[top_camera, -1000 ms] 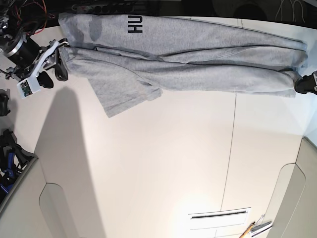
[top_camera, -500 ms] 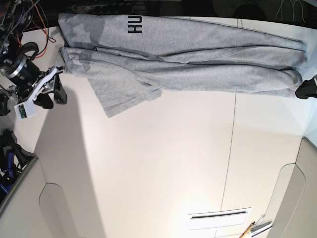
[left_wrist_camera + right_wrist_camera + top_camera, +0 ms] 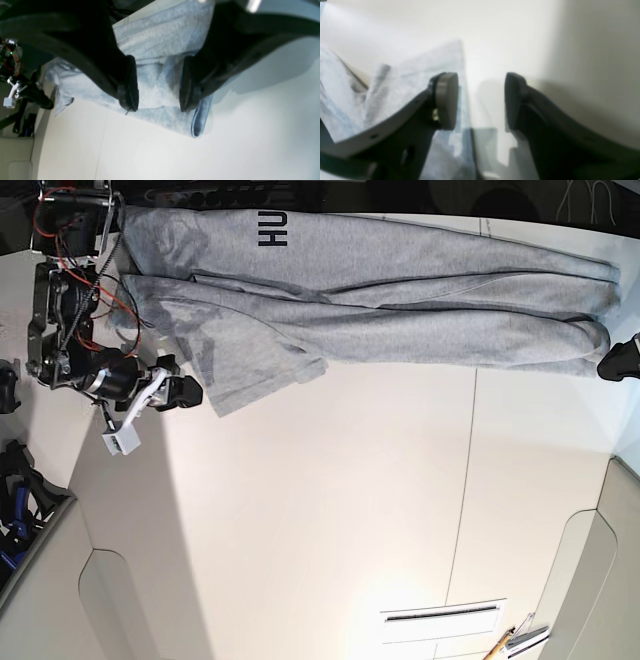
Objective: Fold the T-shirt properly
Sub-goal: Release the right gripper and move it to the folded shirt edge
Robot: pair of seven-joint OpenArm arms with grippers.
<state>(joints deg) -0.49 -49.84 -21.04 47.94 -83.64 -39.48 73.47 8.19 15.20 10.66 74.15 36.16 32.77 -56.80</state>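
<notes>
T-shirt [image 3: 380,305] is lying along the 12 o'clock edge of the pale surface [image 3: 330,510], folded lengthwise into a long grey band running from 9 toward 3 o'clock. Dark block letters are showing near its 10 o'clock end. One sleeve is sticking out toward 6 o'clock.

Right gripper [image 3: 180,393] is hanging at the 9 o'clock side, just beside the sleeve's corner. Its jaws are standing apart with nothing between them; in the wrist view one pad [image 3: 446,100] is over the cloth edge, the other over bare surface.

Left gripper [image 3: 158,86] is sitting at the 3 o'clock end, jaws spread, empty, poised over the folded end of the shirt. In the base view only its dark tip is peeking in.
</notes>
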